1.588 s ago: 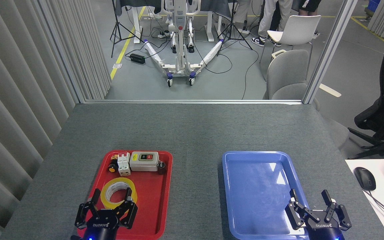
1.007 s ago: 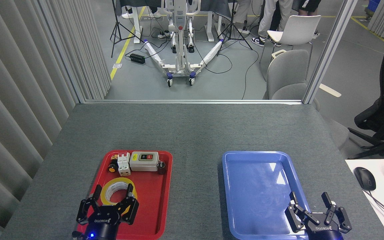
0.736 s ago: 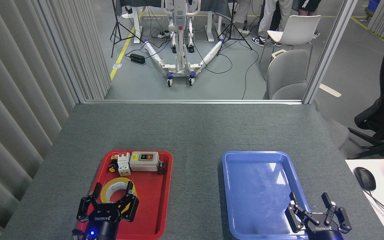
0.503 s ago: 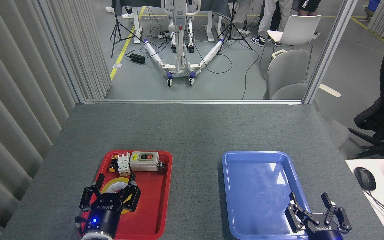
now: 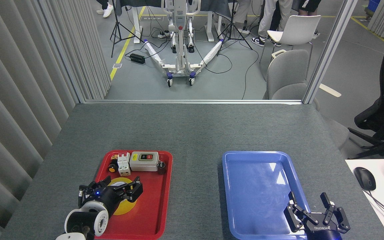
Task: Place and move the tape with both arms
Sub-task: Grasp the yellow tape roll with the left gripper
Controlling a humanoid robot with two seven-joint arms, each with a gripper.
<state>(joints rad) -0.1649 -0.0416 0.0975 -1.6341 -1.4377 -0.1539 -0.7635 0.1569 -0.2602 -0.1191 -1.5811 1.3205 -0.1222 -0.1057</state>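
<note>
The tape lies flat in the red tray, with large parts of its yellow ring showing around my left gripper. That gripper tilts down over the roll, open, its black fingers spread on either side of it. Whether they touch the roll I cannot tell. At the bottom right, my right gripper stands open and holds nothing, above the near right corner of the blue tray.
The red tray's far end holds a grey switch box, a white breaker, a yellow button and a black cylinder. A white desk with a mouse adjoins the right side. Chairs stand beyond the table's far edge.
My left gripper has moved forward and tipped down over the tape, now covering part of the roll. The right gripper has not moved and stays open.
</note>
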